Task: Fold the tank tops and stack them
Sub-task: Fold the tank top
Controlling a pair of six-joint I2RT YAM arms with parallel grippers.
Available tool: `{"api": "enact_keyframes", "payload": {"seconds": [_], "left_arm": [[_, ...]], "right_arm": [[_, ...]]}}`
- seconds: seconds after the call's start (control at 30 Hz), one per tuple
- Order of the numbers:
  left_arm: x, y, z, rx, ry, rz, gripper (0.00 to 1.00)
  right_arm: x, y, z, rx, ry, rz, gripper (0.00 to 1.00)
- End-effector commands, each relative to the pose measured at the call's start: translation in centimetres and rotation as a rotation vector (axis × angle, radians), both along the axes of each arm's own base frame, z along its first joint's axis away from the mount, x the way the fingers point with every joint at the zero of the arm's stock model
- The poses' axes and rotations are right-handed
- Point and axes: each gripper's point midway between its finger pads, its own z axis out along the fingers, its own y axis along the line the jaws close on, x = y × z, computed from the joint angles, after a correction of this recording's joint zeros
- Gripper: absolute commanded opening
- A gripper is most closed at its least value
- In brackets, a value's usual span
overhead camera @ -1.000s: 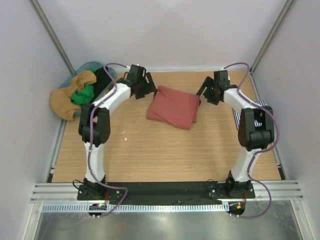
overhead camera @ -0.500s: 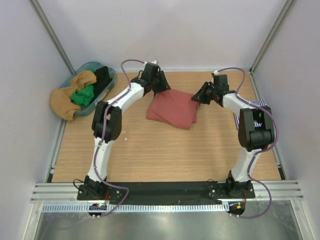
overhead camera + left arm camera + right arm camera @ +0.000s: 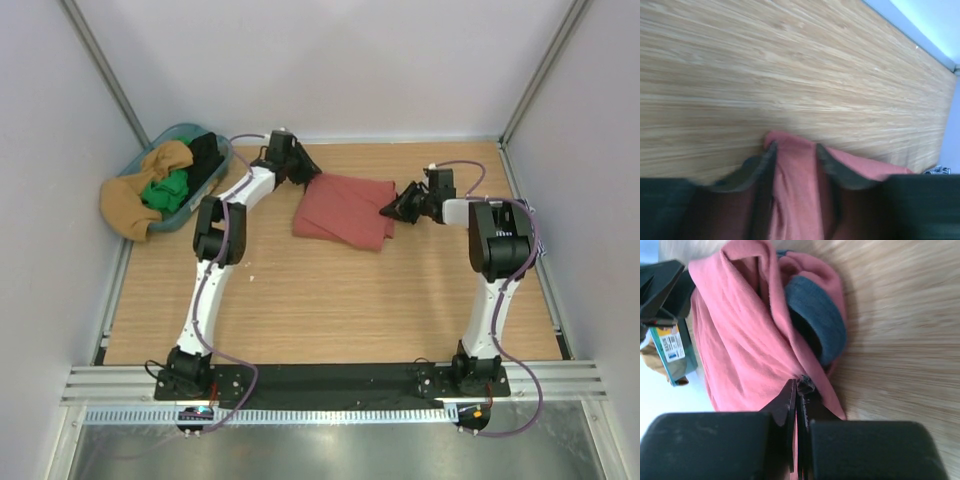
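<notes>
At far centre of table (image 3: 300, 300), red top (image 3: 342, 210) is laid folded. Its far-left corner is straddled by left gripper (image 3: 306, 174), jaws narrowed but still parted. Its right edge is clamped by right gripper (image 3: 393, 210), jaws fully closed on a fold, with navy trim (image 3: 817, 322) exposed beside it.

L pincer (image 3: 795, 152), prev. agape beside far-left corner of rust-red tank top (image 3: 340, 212), now down on that corner, still parted around cloth. R pincer (image 3: 797, 386), prev. agape off right edge, now low, clamped on edge fold.
</notes>
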Motion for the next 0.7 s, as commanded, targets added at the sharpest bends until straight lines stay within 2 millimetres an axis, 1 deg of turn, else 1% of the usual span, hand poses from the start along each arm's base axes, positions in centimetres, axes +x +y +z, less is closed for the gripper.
{"api": "enact_keyframes", "payload": {"seconds": [0.0,0.07,0.1,0.13,0.17,0.2,0.23,0.27,0.3,0.33,0.37,0.4,0.43,0.47,0.5,0.53,0.57,0.6,0.63,0.67], "left_arm": [[0.0,0.9,2.0,0.007,-0.048,-0.006,0.45],[-0.9,0.5,3.7,0.019,-0.082,-0.047,0.57],[-1.8,0.6,5.5,0.026,-0.099,-0.057,0.64],[-2.4,0.6,6.2,0.044,-0.12,-0.077,0.65],[-3.1,0.5,6.9,0.053,-0.128,-0.085,0.66],[-4.6,0.7,6.3,0.067,-0.108,-0.094,0.66],[-5.2,0.9,9.2,0.062,-0.158,-0.094,0.66],[-6.1,0.9,10.0,0.066,-0.166,-0.097,0.66],[-7.3,1.3,9.1,0.085,-0.141,-0.09,0.66],[-8.1,1.3,11.2,0.082,-0.173,-0.092,0.66],[-9.1,1.7,10.5,0.096,-0.151,-0.088,0.67],[-9.7,1.6,10.6,0.096,-0.143,-0.091,0.67],[-10.5,1.6,11.9,0.091,-0.155,-0.096,0.67],[-11.5,1.3,11.1,0.097,-0.134,-0.11,0.67],[-12.1,1.1,11.2,0.098,-0.134,-0.115,0.66],[-12.8,0.5,11.3,0.1,-0.134,-0.128,0.66],[-13.5,0.1,11.9,0.094,-0.142,-0.138,0.66],[-14.3,-0.3,11.4,0.094,-0.129,-0.153,0.64],[-14.8,-0.7,11.2,0.092,-0.127,-0.167,0.63],[-15.6,-1.7,11.2,0.081,-0.126,-0.194,0.62]], "right_arm": [[0.9,-2.1,1.5,-0.06,-0.058,-0.047,0.03],[0.6,-1.8,2.5,-0.049,-0.078,-0.037,0.07],[0.7,-1.6,4.0,-0.037,-0.119,-0.034,0.08],[0.6,-1.6,4.6,-0.031,-0.128,-0.035,0.11],[0.1,-1.4,5.0,-0.021,-0.135,-0.023,0.12],[0.1,-1.2,6.5,-0.016,-0.172,-0.016,0.13],[-0.1,-1.0,7.0,-0.006,-0.181,-0.007,0.15],[-0.1,-0.7,7.7,0.0,-0.202,0.007,0.16],[-0.3,-0.2,8.5,0.022,-0.215,0.031,0.15],[-0.1,0.1,9.5,0.031,-0.238,0.047,0.16],[-0.2,1.0,10.1,0.052,-0.25,0.077,0.16],[0.0,1.4,10.5,0.054,-0.26,0.083,0.16],[-0.1,2.0,10.7,0.065,-0.262,0.106,0.16],[0.2,2.9,11.4,0.069,-0.281,0.13,0.15],[0.3,3.4,11.5,0.074,-0.281,0.143,0.15],[0.8,3.9,11.7,0.078,-0.289,0.158,0.15],[1.1,4.2,11.6,0.082,-0.288,0.164,0.15],[1.3,5.0,11.4,0.087,-0.287,0.178,0.14],[1.5,5.5,11.3,0.099,-0.284,0.193,0.13],[2.4,6.1,10.7,0.109,-0.277,0.202,0.13]]}}
